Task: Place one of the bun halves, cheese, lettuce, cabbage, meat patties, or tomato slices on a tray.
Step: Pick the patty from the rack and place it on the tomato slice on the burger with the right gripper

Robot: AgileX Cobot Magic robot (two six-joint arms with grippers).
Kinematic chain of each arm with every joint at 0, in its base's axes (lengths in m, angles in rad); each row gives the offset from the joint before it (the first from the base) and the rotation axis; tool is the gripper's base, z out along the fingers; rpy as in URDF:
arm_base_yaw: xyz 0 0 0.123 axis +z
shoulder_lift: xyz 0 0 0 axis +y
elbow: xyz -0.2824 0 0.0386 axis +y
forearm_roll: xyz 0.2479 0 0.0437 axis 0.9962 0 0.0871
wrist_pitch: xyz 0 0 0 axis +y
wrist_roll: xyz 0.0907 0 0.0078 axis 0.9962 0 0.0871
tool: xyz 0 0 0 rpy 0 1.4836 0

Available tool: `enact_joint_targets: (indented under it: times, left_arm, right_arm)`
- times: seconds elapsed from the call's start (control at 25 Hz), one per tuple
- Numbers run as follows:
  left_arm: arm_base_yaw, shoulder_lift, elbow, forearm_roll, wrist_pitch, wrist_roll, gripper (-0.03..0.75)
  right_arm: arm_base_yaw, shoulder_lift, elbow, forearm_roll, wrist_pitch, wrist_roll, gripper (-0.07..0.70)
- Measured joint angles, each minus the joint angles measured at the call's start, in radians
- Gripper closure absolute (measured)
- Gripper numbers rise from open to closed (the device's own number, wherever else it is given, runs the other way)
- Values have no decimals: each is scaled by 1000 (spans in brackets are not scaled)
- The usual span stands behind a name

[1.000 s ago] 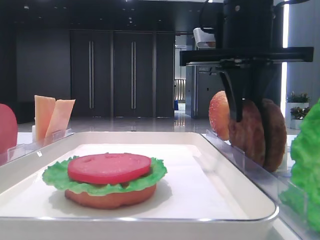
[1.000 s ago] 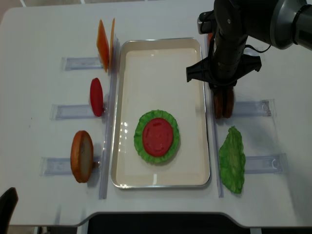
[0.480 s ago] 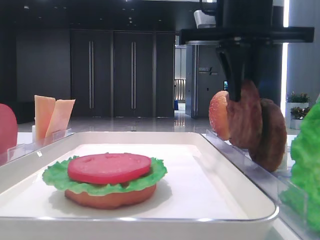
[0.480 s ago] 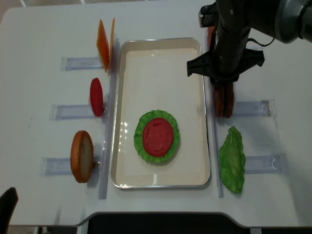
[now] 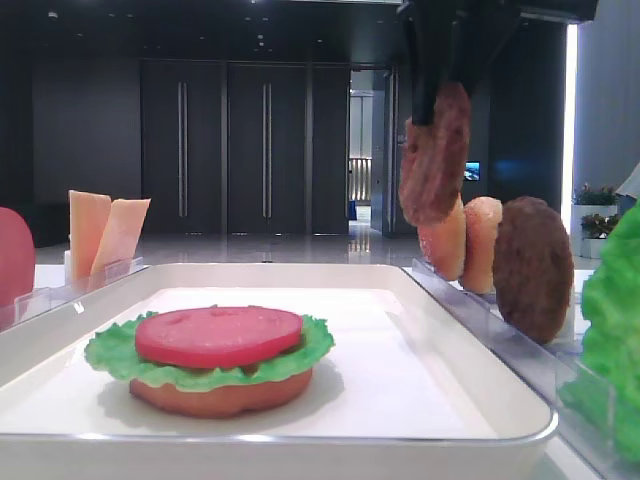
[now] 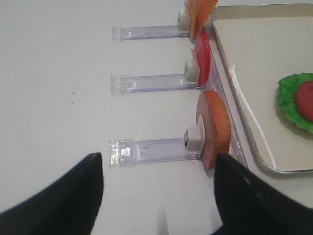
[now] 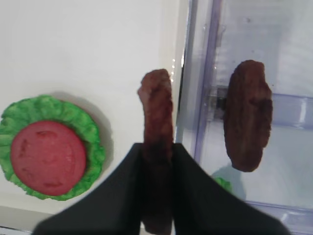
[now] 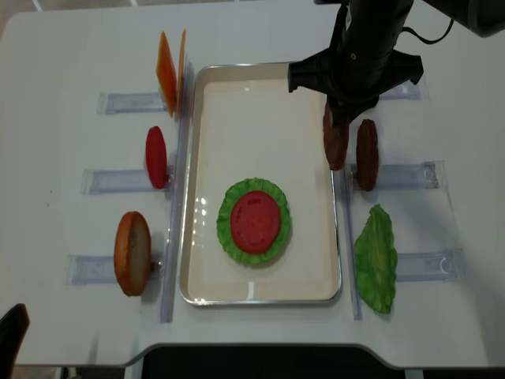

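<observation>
While aloft: patty (image 7: 157,147) pinched edgewise by right claw (image 7: 157,196), above tray (image 8: 260,79) rim.
Left: lay it on tomato (image 8: 256,220) stack.

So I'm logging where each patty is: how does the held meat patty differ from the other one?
The held patty is clamped on edge in the right tool, lifted above the tray's right rim. The second patty stands on edge in its clear rack, outside the tray, with nothing gripping it. Both are rough dark-brown discs of about the same size.
</observation>
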Motion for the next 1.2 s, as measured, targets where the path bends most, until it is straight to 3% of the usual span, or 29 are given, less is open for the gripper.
enact_joint_targets:
  times: [0.28,0.52,0.68,0.88,1.04,1.2]
  left_arm:
    - [0,0,0,0,0,0,181]
    - [0,0,0,0,0,0,181]
    - [0,0,0,0,0,0,181]
    - [0,0,0,0,0,0,181]
    - [0,0,0,0,0,0,181]
    - [0,0,0,0,0,0,181]
  right_arm:
    - [38,-100,22,62,-89,-11,525]
    - [38,-168,169,253,-224,-125,525]
    - [38,-188,285,453,-342,-288,525]
    - [38,-189,440,816,-461,-591,525]
    - [38,-189,542,1065,-523,-830,525]
    - [38,-170,580,1218,-525,-975,525]
